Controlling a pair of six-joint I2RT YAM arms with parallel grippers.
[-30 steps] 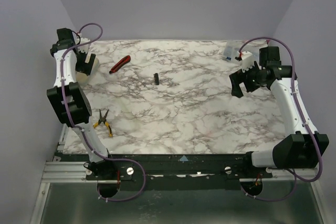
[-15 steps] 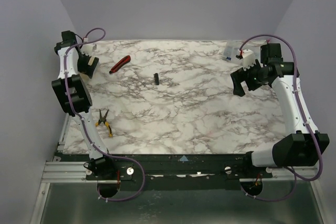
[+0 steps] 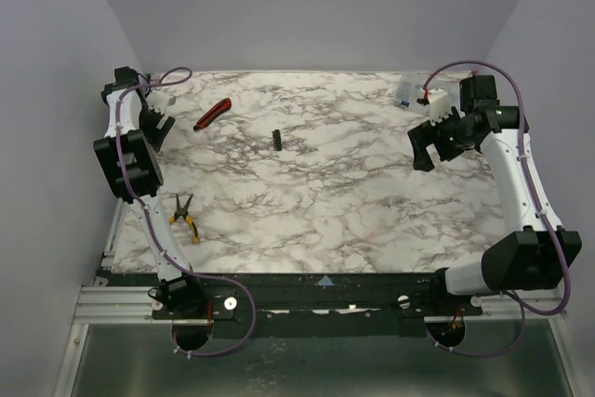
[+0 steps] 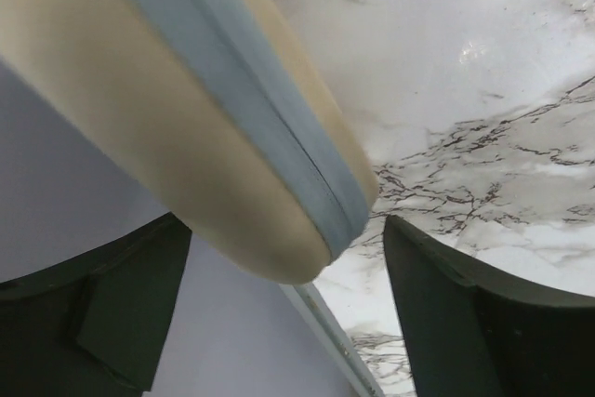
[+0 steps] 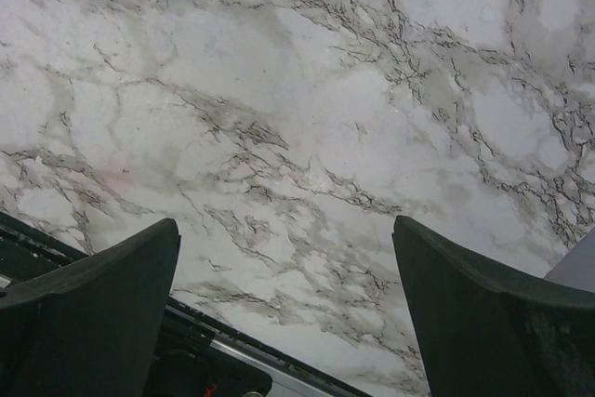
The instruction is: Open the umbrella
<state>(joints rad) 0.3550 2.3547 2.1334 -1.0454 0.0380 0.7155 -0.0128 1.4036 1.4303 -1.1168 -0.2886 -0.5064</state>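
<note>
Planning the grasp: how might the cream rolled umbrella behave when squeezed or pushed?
The cream rolled fabric umbrella looks rounded, so it would probably roll on the marble table. Its smooth wrapped fabric may squash slightly and slip.

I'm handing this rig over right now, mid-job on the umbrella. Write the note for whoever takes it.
Left gripper: jaws open, straddling the umbrella at the far left corner of the table; whether the fingers touch it is unclear.
Right gripper: jaws open, empty, above the table's right side.
Under way: left gripper is being placed on the umbrella.
Left: umbrella is a collapsed roll; clamp it, likely bring the right gripper over, then open it.
</note>
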